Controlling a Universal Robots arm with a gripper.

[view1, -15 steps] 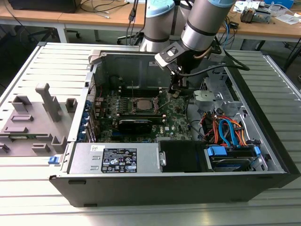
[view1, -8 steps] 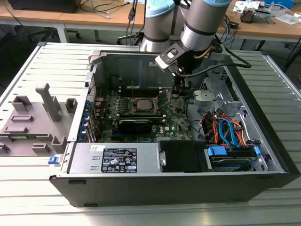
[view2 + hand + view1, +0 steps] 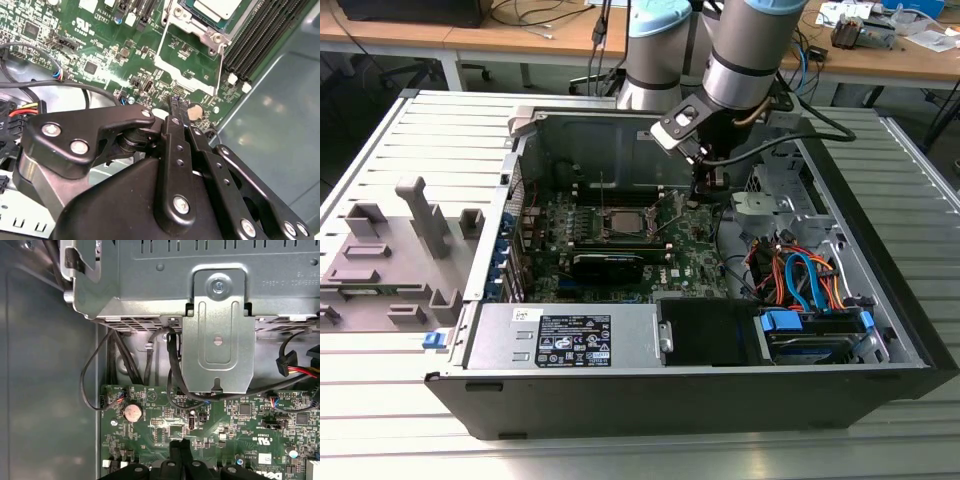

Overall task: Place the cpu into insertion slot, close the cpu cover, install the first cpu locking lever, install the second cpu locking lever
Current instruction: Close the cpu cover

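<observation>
The cpu [image 3: 216, 7] is seated, the cpu cover [image 3: 185, 75] open and the levers [image 3: 601, 195] unlatched; my empty, pinched-together gripper [image 3: 706, 188] hovers at the cpu's two o'clock in the exterior view.

The motherboard [image 3: 100, 50] is coloured green and speckled with small black and silver parts. The cpu [image 3: 216, 7] is topped in pale silver-grey. The end effector [image 3: 175, 105] is finished in black. Cables [image 3: 798, 275] are coloured orange and blue, and the table [image 3: 380, 420] is ribbed in light grey.

power supply [image 3: 565, 338] inside case [image 3: 620, 405] | grey fixture [image 3: 390, 255] beside case | orange-blue cables [image 3: 790, 275]
</observation>
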